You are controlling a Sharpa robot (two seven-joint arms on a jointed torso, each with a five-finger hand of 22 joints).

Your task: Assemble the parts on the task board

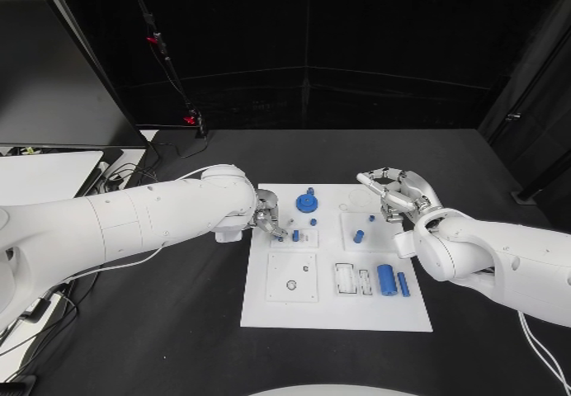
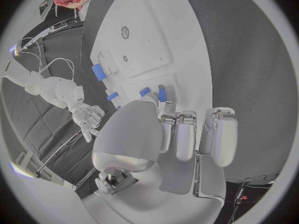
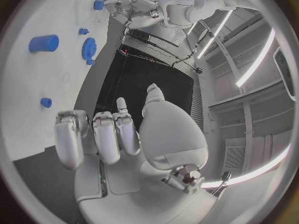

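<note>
Fingers (image 1: pixel 276 228) of the left hand (image 1: pixel 266 221) are brought together on a small blue peg (image 1: pixel 295 236), held at a block on the task board (image 1: pixel 337 319), presumably for seating. The right hand (image 1: pixel 400 198) is held above the board's far right corner, fingers loosely curled and apart, nothing in them, apparently waiting. A blue gear (image 1: pixel 307 202) lies just beyond the left fingers; a blue cylinder (image 1: pixel 385 279) and blue bar (image 1: pixel 403 285) lie well nearer the robot.

A black table (image 1: pixel 178 330) carries everything. Off the table's far left corner lies a white panel (image 1: pixel 42 177), with dark cables (image 1: pixel 143 165) trailing beside it near that corner.
</note>
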